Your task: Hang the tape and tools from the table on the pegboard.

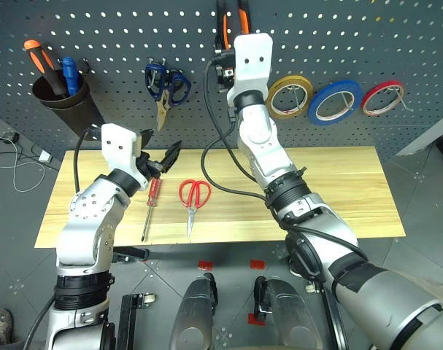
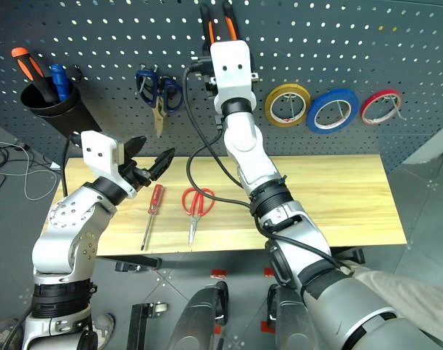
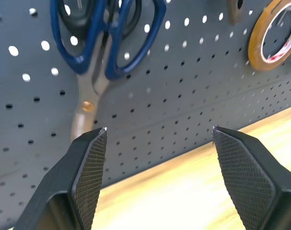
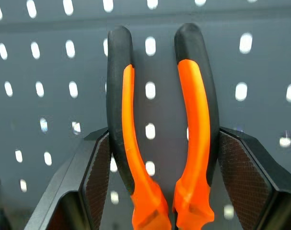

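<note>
Orange-handled pliers [image 4: 193, 120] stand handles-up against the dark pegboard [image 1: 338, 36], and my right gripper [image 4: 162, 132] is opening around them, one pad beside each handle. The blue tape [image 1: 313, 104] hangs on the pegboard to the right of that arm. On the wooden table [image 1: 338, 189] lie the red-handled scissors [image 1: 191, 210] and, to their left, the red-handled screwdriver [image 1: 154, 189]. My left gripper [image 1: 163, 142] hovers open and empty well above the screwdriver's handle, pointing at the pegboard.
Blue-handled scissors [image 1: 163, 102] hang on the pegboard ahead of the left gripper. A yellow tape roll [image 1: 271, 98] and a thin red roll [image 1: 385, 83] flank the blue tape. A black cup [image 1: 60, 98] with orange and blue screwdrivers hangs at the far left.
</note>
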You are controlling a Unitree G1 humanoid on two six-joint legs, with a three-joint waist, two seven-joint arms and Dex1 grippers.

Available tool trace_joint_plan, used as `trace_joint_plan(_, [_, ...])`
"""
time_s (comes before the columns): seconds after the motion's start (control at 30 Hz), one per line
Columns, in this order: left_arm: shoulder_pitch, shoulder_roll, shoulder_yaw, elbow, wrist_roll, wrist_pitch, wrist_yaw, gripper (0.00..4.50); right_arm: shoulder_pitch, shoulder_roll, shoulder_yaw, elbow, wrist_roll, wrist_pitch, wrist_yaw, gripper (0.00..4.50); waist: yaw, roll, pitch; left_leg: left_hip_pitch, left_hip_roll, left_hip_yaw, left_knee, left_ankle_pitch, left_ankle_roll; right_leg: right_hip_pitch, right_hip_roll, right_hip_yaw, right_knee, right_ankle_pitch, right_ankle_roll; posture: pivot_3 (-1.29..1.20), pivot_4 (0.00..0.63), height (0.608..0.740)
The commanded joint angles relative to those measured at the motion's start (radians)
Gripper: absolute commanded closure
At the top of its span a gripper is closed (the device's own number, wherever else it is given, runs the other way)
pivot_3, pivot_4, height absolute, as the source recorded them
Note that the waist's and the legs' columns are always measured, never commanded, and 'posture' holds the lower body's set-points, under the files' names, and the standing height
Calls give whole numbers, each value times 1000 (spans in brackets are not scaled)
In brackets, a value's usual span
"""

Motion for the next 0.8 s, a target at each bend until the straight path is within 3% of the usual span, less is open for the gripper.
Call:
trace_joint_plan(0.03, [6, -12, -5, 11, 23, -28, 18, 838, 43, 39, -4, -72, 23, 32, 0, 546, 0, 0, 0, 0, 0, 0, 0, 0, 0, 0, 0, 0, 0, 0, 0, 82, 338, 740])
trace_joint_plan(0.1, [6, -21, -5, 24, 29, -26, 24, 838, 63, 34, 2, -102, 25, 50, 2, 54, 1, 0, 0, 0, 0, 0, 0, 0, 0, 0, 0, 0, 0, 0, 0, 73, 337, 740])
trace_joint_plan(0.2, [12, -37, -10, 42, 42, -25, 41, 838, 155, 18, 29, -241, 24, 119, 42, 54, 0, 0, 0, 0, 0, 0, -1, 0, 0, 0, 0, 0, 0, 0, 0, 68, 336, 740])
trace_joint_plan(0.3, [55, -45, -37, 23, 55, 15, 48, 838, 344, -8, 105, -530, 63, 306, 173, 54, 2, 0, 0, 0, 0, 0, -2, 0, 0, 0, 0, 0, -2, 0, 0, 61, 333, 740])
trace_joint_plan(0.43, [133, -46, -86, 12, 97, 112, 89, 17, 648, -111, 227, -966, 178, 642, 384, 0, 1, 0, 0, 0, 0, 0, -5, -1, 1, 1, 0, 0, -6, 0, 1, 42, 334, 740])
trace_joint_plan(0.53, [155, -54, -134, 28, 129, 217, 125, 17, 787, -186, 243, -1180, 312, 852, 488, 0, -1, 0, 0, -1, 0, -1, -6, -1, 1, 0, 0, -1, -7, -1, 1, 25, 336, 740])
trace_joint_plan(0.8, [127, -151, -189, 127, 164, 433, 221, 17, 922, -390, 271, -1428, 525, 1138, 680, 0, -6, -1, 0, 1, 0, -3, -3, -3, 5, 1, 0, 0, -3, -3, 6, -20, 343, 740])
